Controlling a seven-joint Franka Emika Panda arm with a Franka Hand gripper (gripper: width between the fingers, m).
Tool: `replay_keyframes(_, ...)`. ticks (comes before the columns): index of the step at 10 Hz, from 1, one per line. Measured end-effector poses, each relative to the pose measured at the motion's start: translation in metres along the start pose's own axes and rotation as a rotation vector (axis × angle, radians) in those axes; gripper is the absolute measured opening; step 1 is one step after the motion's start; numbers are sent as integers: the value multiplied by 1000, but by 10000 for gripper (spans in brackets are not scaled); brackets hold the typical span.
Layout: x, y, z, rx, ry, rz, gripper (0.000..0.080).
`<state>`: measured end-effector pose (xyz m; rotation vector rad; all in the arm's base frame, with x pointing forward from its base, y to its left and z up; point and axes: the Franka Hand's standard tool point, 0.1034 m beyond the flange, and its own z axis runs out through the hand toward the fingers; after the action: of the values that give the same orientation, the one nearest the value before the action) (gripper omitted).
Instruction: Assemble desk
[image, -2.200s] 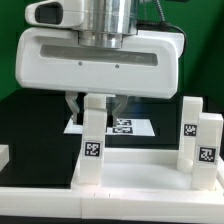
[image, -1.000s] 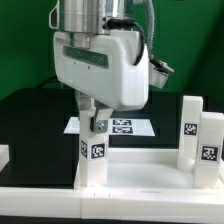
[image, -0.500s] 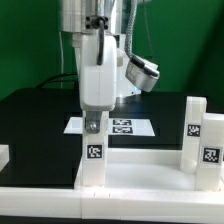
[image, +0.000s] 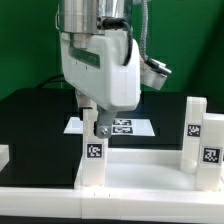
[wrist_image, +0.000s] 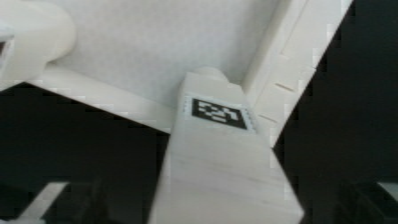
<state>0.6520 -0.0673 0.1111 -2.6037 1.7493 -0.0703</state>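
The arm's two-finger gripper (image: 94, 122) hangs directly over the top of a white square-section plastic leg (image: 93, 155) with a black-and-white tag, which stands upright in the near corner of the large white rimmed plastic tabletop slab (image: 140, 185), toward the exterior view's left. The leg's long axis is vertical and runs straight up into the gripper, so any coming move, whether a regrasp or a retreat, would go along that axis. In the wrist view the dark fingertips (wrist_image: 48, 198) stand well apart on either side of the leg (wrist_image: 222, 160), clear of its faces, so the jaws look spread and nothing is clamped. Two more tagged white legs (image: 192, 135) stand at the slab's far side toward the exterior view's right, with the flat white marker board (image: 125, 126) on the black table behind
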Motion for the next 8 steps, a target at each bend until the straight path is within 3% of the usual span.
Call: replay_keyframes(8,-7,-6,1,5,17,-812,648)
